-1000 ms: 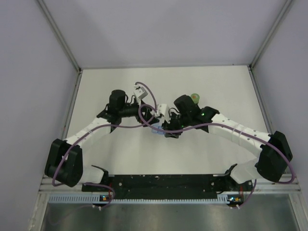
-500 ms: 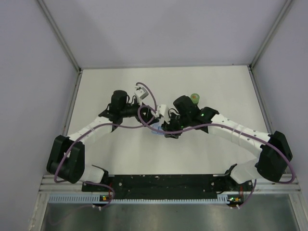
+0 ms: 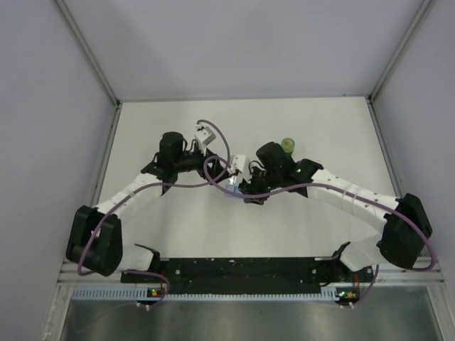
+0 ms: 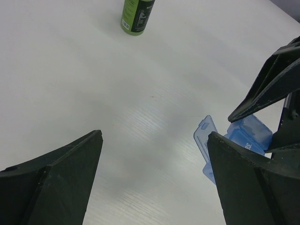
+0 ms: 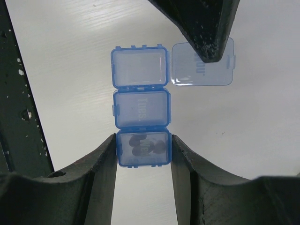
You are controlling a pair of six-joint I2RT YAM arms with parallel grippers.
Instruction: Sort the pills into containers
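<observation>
Between the fingers of the right gripper (image 5: 143, 146) sits the box (image 5: 140, 110), pinched at its end compartment. Beside its open lid (image 5: 201, 75) the left gripper (image 4: 154, 136) hangs spread, table (image 3: 334, 128) edges well off

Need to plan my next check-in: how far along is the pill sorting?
Done: dark pill-like shapes lie in the near compartment of the pill box, lid shut. In hand: the right gripper clamps that end, and the open left gripper hovers by the far compartment's flipped-open lid; that compartment looks empty. Left: filling it, perhaps the Tues one too. The bottle stands apart.
</observation>
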